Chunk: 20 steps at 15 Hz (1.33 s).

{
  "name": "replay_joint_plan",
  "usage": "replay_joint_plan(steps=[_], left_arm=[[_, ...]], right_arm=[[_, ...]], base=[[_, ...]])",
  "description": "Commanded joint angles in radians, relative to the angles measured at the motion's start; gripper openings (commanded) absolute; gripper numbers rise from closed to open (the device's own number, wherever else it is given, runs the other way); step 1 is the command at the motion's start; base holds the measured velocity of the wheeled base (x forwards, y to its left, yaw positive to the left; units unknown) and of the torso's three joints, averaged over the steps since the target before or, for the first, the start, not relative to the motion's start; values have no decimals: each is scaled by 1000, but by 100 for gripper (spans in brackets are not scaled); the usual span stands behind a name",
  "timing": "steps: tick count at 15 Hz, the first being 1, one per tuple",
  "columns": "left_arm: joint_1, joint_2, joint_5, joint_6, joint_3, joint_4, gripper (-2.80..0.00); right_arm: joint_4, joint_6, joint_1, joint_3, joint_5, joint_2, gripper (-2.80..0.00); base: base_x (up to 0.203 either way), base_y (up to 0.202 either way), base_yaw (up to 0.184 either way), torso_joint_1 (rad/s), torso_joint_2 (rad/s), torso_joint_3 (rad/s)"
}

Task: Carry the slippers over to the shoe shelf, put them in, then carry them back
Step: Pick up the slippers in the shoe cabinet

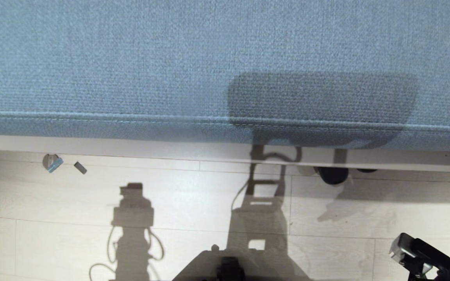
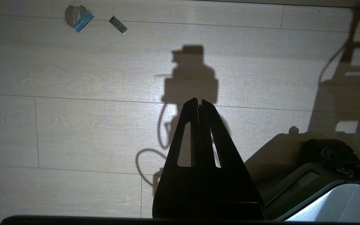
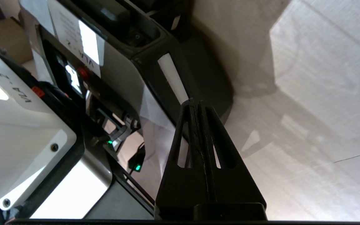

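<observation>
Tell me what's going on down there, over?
Left gripper shut, empty, over bare floor. Right gripper shut, empty, beside the robot's base. Two dark slippers peeking from under the blue bed edge. Nothing blocking.

The head view looks steeply down on the blue fabric edge [image 1: 225,125] and the pale plank floor [image 1: 193,195] below it. The left wrist view faces the same floor from closer, sharing the small blue-tagged scrap [image 1: 52,162] [image 2: 78,18]. The right wrist view is tilted toward the robot's base [image 3: 73,109] beside that floor.
</observation>
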Motion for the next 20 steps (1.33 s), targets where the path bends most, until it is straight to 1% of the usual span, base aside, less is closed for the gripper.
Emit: replay_joint_plan(steps=[1, 3, 5, 7, 8, 10, 14, 16, 17, 19, 20], left_arm=[[-1, -2, 0, 0, 8, -1, -280], [-1, -1, 0, 0, 8, -1, -280], [-1, -1, 0, 0, 8, -1, -280], [1, -1, 0, 0, 8, -1, -280], [-1, -1, 0, 0, 8, -1, -280], [1, -1, 0, 0, 8, -1, -280], [0, -1, 0, 0, 8, -1, -280], [0, -1, 0, 0, 8, -1, -280], [-1, -1, 0, 0, 8, -1, -280], [0, -1, 0, 0, 8, -1, -280], [-1, -2, 0, 0, 8, -1, -280]], right_arm=[[-50, 60, 25, -10, -4, 116, -280], [-124, 108, 60, -16, -58, 196, -280], [-289, 224, 80, -16, -137, 252, -280], [-357, 268, 84, -16, -232, 282, -280], [-378, 280, 85, -17, -271, 283, -280], [-486, 316, 85, -15, -351, 284, -280], [-594, 329, 85, 5, -474, 326, -280], [-673, 351, 85, 31, -564, 338, -280], [-717, 362, 84, 51, -588, 365, -280], [-847, 369, 80, 98, -614, 414, -280], [-923, 369, 74, 118, -643, 443, -280]], base=[[0, 0, 0, 0, 0, 0], [0, 0, 0, 0, 0, 0], [0, 0, 0, 0, 0, 0], [0, 0, 0, 0, 0, 0], [0, 0, 0, 0, 0, 0], [0, 0, 0, 0, 0, 0], [0, 0, 0, 0, 0, 0], [0, 0, 0, 0, 0, 0], [0, 0, 0, 0, 0, 0], [0, 0, 0, 0, 0, 0], [0, 0, 0, 0, 0, 0]])
